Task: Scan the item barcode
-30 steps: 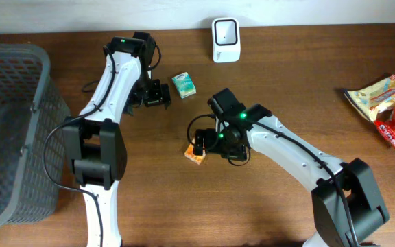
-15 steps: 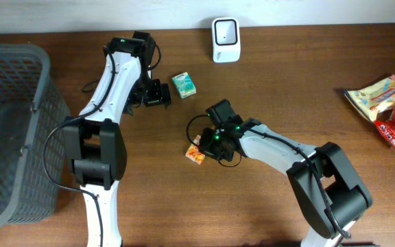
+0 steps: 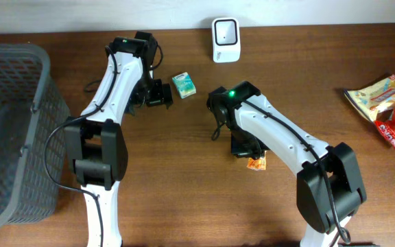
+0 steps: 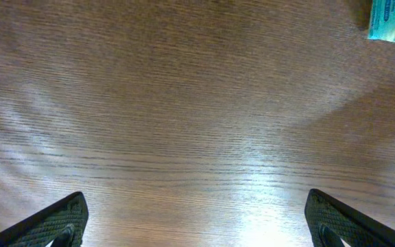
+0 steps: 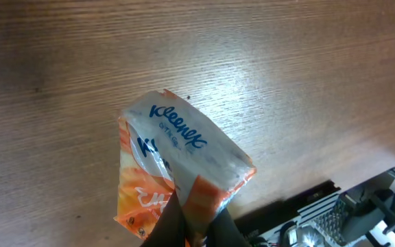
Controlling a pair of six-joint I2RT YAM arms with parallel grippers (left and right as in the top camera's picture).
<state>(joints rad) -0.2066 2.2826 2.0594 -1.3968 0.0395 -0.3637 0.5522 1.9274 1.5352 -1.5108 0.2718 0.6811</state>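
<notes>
The right pincer (image 5: 196,225) is clamped on the orange Kleenex tissue pack (image 5: 177,171) mid-desk (image 3: 321,68), well apart from the barcode scanner (image 3: 225,31), likely to present its code, while the left pincer (image 4: 197,221) hangs spread apart.

Item one, tissue pack (image 5: 184,165), pinched in my right gripper (image 5: 189,209): brand "Kleenex" in blue script on the pale top face. A finer blue line sits beneath it, too small to read, and white lettering on the orange face shows only in part and is not legible. Item two, teal-and-white packet (image 4: 391,20), at the corner of my left wrist view: blue print, blurred beyond reading; item three, snack bags (image 3: 379,95), at the right of the overhead view: printed fronts, nothing legible.
</notes>
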